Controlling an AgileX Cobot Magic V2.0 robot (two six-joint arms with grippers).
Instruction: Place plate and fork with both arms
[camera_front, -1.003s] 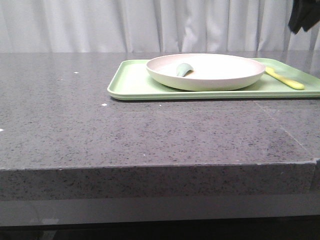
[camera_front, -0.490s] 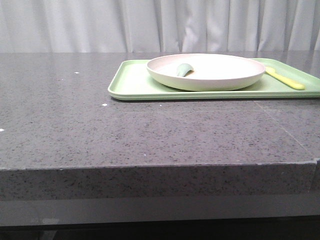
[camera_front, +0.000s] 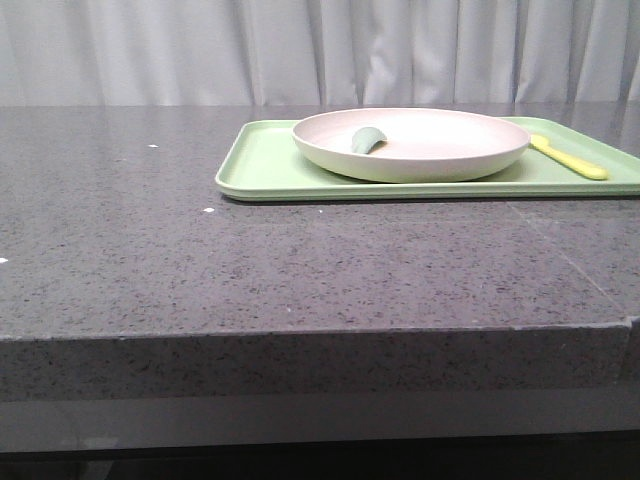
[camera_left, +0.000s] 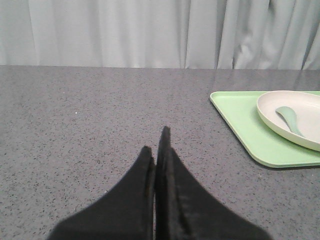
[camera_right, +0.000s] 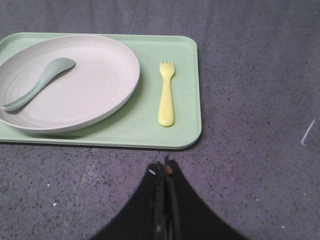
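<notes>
The cream-white plate (camera_front: 411, 143) (camera_right: 65, 82) (camera_left: 295, 117) lies on a light-green tray (camera_front: 265, 165) (camera_right: 182, 90) (camera_left: 240, 117) at the back right of the table. The pale-yellow fork (camera_front: 568, 157) (camera_right: 166, 94) lies flat on the tray just right of the plate. My left gripper (camera_left: 155, 140) is shut and empty above bare table, well left of the tray. My right gripper (camera_right: 162, 167) is shut and empty, held high, well clear of the tray and fork. Neither gripper shows in the front view.
A grey-green spoon (camera_front: 367, 139) (camera_right: 37, 83) (camera_left: 290, 119) rests inside the plate. The dark speckled stone table (camera_front: 300, 270) has its front edge close to the camera. A white curtain (camera_front: 320, 50) closes the back.
A dark arm part at the top right corner of the front view a second ago has left the picture. Plate, fork and tray have stayed put.
</notes>
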